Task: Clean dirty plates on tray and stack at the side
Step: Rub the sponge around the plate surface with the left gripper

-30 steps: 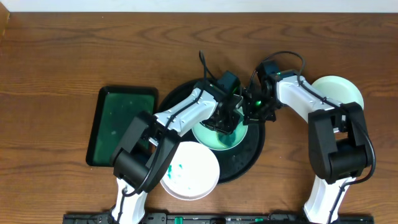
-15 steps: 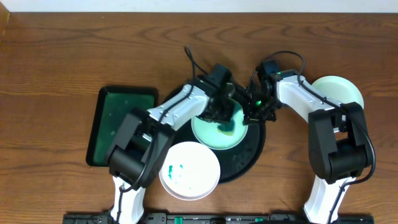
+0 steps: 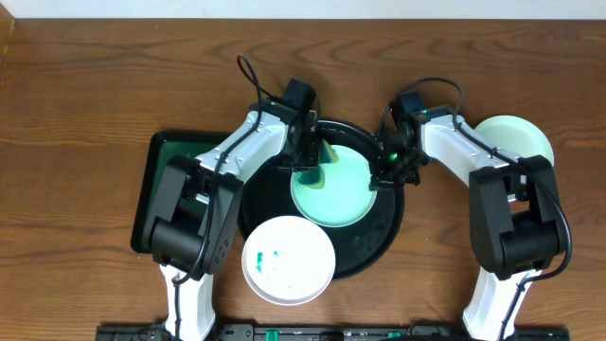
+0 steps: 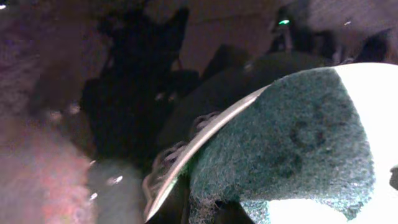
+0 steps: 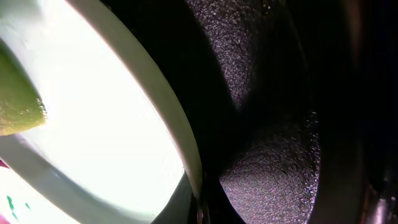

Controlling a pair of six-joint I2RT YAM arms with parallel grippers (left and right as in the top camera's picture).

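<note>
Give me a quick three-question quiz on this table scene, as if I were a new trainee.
1. How many white plates are in view?
2. True or false: all plates touch the black tray.
3. What does the left pincer hold? A) brush B) green sponge C) spoon

Key:
1. Three: smeared plate, speckled plate, clean plate.
2. False; the clean plate sits apart on the tabletop.
3. B.

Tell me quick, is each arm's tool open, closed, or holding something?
Left tool: closed on the green sponge, pressed to the smeared plate.
Right tool: appears closed on that plate's rim.
</note>
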